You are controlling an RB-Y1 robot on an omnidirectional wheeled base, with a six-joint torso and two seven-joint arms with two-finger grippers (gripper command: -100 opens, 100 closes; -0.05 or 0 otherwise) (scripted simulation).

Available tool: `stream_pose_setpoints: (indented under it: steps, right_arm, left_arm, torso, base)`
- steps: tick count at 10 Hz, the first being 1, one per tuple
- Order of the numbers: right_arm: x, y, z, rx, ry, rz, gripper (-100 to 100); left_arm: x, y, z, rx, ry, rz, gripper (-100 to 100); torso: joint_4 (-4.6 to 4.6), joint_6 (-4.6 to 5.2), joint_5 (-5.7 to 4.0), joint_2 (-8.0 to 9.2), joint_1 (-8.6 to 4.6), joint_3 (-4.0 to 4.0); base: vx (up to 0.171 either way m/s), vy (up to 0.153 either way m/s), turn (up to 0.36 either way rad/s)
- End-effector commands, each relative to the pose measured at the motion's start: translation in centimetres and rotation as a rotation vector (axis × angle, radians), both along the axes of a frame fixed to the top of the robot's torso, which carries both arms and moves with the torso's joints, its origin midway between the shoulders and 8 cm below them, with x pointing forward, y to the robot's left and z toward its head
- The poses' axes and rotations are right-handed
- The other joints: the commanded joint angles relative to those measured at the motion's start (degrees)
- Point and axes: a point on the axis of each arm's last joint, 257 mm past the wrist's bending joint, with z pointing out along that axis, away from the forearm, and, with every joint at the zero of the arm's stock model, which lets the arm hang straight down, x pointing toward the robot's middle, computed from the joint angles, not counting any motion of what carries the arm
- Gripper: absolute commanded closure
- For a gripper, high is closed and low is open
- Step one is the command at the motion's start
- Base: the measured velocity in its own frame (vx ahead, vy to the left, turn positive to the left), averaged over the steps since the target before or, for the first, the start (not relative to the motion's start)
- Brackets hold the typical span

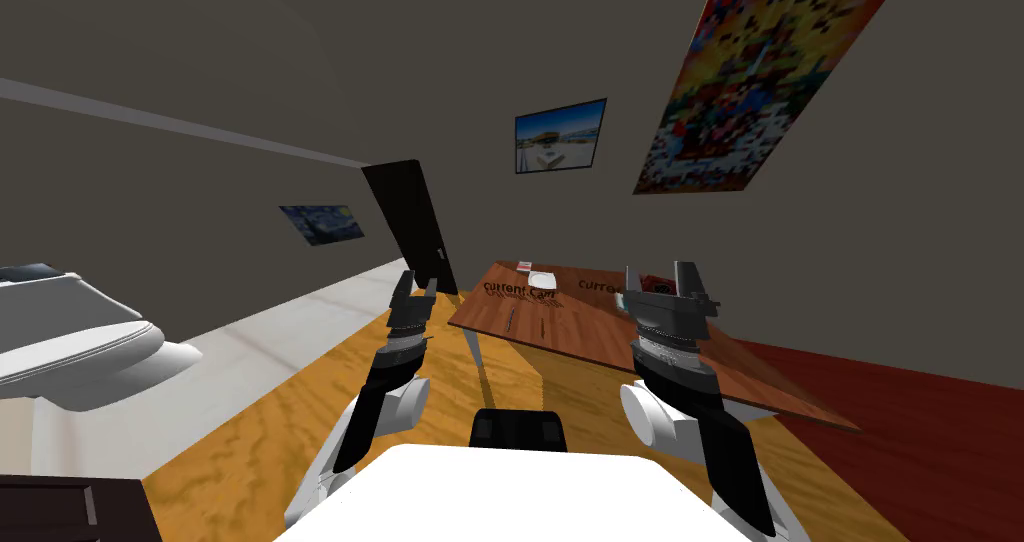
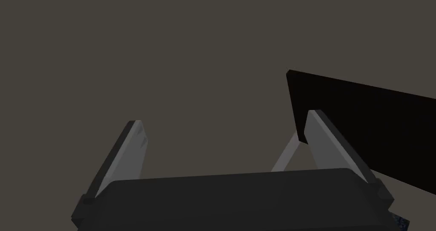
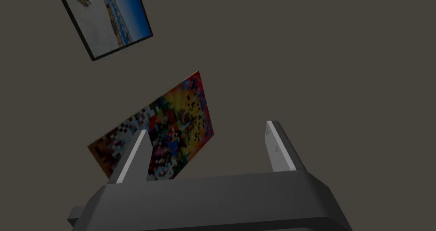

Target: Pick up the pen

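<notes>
A thin dark pen [image 1: 511, 316] lies on the near left part of a brown wooden table [image 1: 600, 331] ahead of me. Both arms are raised in front of my chest, short of the table. My left gripper [image 1: 418, 278] hangs left of the table's corner, over the floor, its fingers [image 2: 135, 147] spread wide with nothing between them. My right gripper [image 1: 658, 268] is up over the table's near edge, to the right of the pen. It is open and empty too, as its fingers [image 3: 279, 149] show in the right wrist view.
A small white object [image 1: 542, 279] and a red-and-white one [image 1: 524, 265] sit at the table's far end. A dark door [image 1: 410, 221] stands beyond the left gripper. White furniture [image 1: 70, 341] is at the left, dark furniture [image 1: 60, 511] at the bottom left corner.
</notes>
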Motion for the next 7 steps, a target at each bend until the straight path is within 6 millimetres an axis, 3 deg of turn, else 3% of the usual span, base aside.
stream_pose_setpoints:
  steps: [1, 4, 7]
  right_arm:
    - [0.5, 0.5, -0.6, -0.037, 0.026, 0.020, -100]
    - [1.7, 1.2, -2.7, -0.094, 0.095, 0.053, -100]
    - [3.6, 1.4, -7.1, -0.151, 0.222, 0.087, -100]
  left_arm:
    - [0.0, 0.0, 0.0, 0.000, 0.000, 0.000, 0]
    - [0.0, 0.0, 0.0, 0.000, 0.000, 0.000, 0]
    - [0.0, 0.0, 0.0, 0.000, 0.000, 0.000, 0]
  torso:
    - [0.00, 0.00, 0.00, 0.00, 0.00, 0.00]
    - [0.04, -0.01, 0.01, 0.21, 0.05, 0.12]
    - [0.06, -0.02, 0.04, 0.25, 0.17, 0.14]
  base:
    - [-0.021, 0.016, 0.102]
    - [-0.056, 0.024, 0.124]
    - [-0.066, 0.055, 0.193]
